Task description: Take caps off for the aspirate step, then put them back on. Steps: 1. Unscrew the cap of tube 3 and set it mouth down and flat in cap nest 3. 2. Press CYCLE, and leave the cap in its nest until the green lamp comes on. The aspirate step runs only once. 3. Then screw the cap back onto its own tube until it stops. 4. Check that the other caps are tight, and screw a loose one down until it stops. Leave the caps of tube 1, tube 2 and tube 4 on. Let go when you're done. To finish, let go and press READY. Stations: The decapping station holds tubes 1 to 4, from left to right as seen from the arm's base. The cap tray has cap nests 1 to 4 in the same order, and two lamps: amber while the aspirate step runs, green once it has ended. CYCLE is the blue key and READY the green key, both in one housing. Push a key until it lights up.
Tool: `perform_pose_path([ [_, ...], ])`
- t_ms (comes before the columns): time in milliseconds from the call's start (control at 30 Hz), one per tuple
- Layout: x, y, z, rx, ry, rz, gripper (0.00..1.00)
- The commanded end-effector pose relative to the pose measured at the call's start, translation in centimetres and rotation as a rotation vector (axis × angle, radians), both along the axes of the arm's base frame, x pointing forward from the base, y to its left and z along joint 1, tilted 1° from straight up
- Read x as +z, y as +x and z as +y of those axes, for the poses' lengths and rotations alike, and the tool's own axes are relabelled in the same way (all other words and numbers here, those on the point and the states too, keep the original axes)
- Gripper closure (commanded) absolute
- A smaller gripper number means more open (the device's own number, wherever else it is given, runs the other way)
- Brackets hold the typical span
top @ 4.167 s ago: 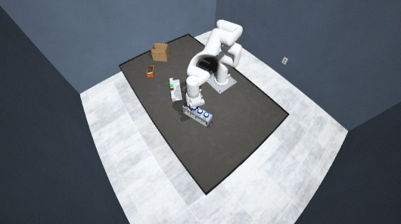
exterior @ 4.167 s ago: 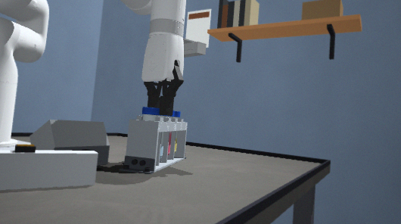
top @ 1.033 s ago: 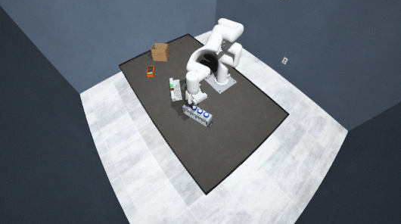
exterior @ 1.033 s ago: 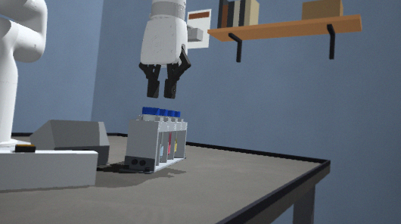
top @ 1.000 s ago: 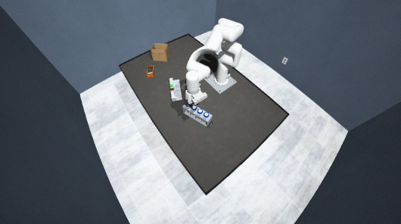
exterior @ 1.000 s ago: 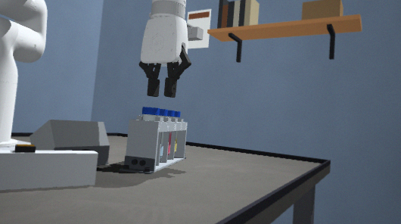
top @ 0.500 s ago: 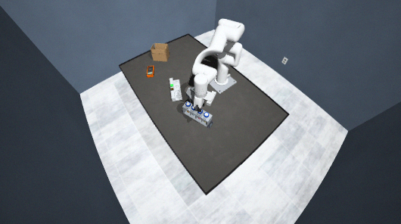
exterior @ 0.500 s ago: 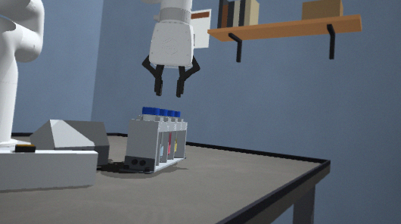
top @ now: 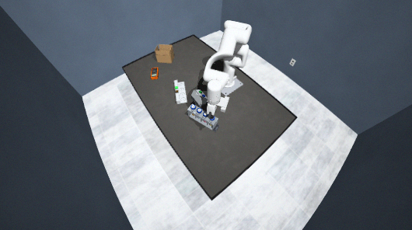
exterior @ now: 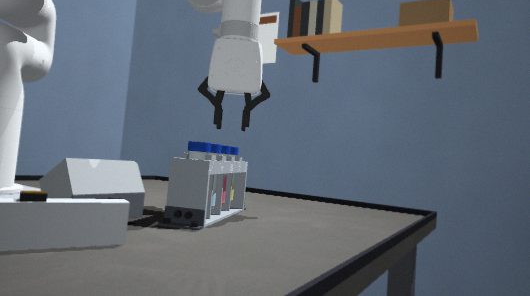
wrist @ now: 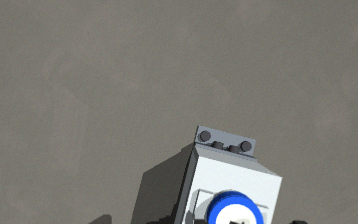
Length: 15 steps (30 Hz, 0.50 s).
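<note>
The decapping station (exterior: pixel 207 189) stands on the dark mat, with a row of blue caps (exterior: pixel 212 148) sitting on its tubes. My gripper (exterior: pixel 231 126) hangs a short way above the caps, part open, with nothing between its fingers. In the overhead view it is over the right part of the station (top: pixel 202 116). The wrist view shows one end of the station (wrist: pixel 215 175) and one blue cap (wrist: pixel 234 210), whose number is cut off at the bottom edge. The white cap tray (top: pixel 179 91) lies to the left of the station and shows a green spot at its far end. The grey key housing (top: pixel 199 96) sits between tray and station.
A cardboard box (top: pixel 164 54) and an orange device (top: pixel 155 73) lie at the far left of the mat. The arm's base (top: pixel 229 81) stands behind the station. A white block (exterior: pixel 60 224) sits by the key housing (exterior: pixel 92 179). A wall shelf (exterior: pixel 375 34) hangs beyond the table.
</note>
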<state>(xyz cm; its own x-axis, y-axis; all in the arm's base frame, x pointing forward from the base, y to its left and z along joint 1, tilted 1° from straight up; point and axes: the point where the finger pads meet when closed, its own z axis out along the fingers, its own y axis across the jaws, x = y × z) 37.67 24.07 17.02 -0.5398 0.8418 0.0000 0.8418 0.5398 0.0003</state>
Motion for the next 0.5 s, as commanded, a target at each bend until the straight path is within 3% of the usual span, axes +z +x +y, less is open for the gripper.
perform_pose_path([
  [0,-0.4,0.1,0.1,0.001,-0.009,-0.011,0.54],
  [333,-3.4,0.1,0.1,0.001,-0.009,-0.011,0.54],
  [467,-3.4,0.1,0.1,0.001,-0.009,-0.011,0.54],
])
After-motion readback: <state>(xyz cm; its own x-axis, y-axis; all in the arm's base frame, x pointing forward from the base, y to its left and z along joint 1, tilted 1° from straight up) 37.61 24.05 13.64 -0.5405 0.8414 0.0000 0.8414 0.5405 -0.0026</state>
